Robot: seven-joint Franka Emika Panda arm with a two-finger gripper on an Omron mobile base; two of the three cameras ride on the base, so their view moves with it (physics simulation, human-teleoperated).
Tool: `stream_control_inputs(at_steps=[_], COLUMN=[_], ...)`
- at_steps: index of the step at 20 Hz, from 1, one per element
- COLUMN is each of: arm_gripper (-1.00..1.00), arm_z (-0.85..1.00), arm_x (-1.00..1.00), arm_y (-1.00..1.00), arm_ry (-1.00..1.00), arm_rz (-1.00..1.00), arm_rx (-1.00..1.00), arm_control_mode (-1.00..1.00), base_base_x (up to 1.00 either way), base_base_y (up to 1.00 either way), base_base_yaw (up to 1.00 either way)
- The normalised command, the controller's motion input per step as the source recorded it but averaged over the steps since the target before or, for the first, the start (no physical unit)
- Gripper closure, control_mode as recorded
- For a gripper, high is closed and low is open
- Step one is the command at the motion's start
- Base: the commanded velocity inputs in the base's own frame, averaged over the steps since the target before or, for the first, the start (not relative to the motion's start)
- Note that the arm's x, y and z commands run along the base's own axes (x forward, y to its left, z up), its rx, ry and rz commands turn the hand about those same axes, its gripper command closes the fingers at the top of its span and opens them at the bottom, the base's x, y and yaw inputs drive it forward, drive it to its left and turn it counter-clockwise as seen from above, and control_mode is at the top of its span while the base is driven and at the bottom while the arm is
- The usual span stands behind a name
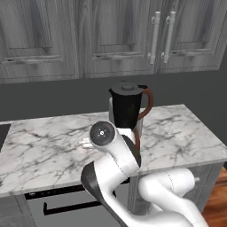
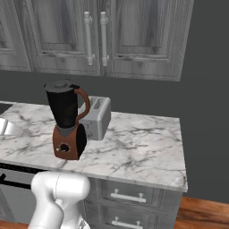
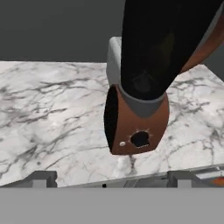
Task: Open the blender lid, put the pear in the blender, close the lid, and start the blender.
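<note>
The blender (image 1: 127, 111) stands on the marble counter (image 1: 44, 142), its dark jar on a reddish-brown base (image 2: 68, 142). The blender lid (image 1: 127, 87) sits shut on the jar's top (image 2: 60, 85). In the hand view the blender's base (image 3: 138, 124) with its round black knob (image 3: 140, 139) is close ahead, slightly right of centre. My gripper (image 3: 109, 180) is low at the counter's front edge, open, its fingertips (image 3: 41, 178) wide apart with nothing between them. An orange sliver (image 3: 217, 180) lies at the lower right edge; I cannot tell whether it is the pear.
A silver toaster (image 2: 95, 117) stands right behind the blender, touching or nearly so. Grey wall cabinets (image 1: 115, 35) hang above. Drawers (image 2: 129, 197) sit under the counter. Bare marble stretches right of the blender (image 2: 143, 143). My own arm (image 1: 113, 159) blocks the blender's base in the left base view.
</note>
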Motion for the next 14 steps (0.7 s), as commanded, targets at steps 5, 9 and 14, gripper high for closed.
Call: stream_control_inputs(at_steps=[5,9,14], arm_gripper=[-1.00,-1.00,-1.00], arm_z=[-0.53,-0.51,-0.55], arm_x=[-0.01,-0.19,-0.29], arm_y=[0.10,-0.01,-0.09], arm_ry=[-0.03,-0.17,-0.24], arm_rz=[-0.27,-0.30,-0.31], arm_rx=[0.00,0.05,0.10], arm_control_mode=[-1.00,-1.00,-1.00], base_base_x=[0.00,0.00,0.00], base_base_y=[0.00,0.00,0.00], base_base_yaw=[0.00,0.00,0.00])
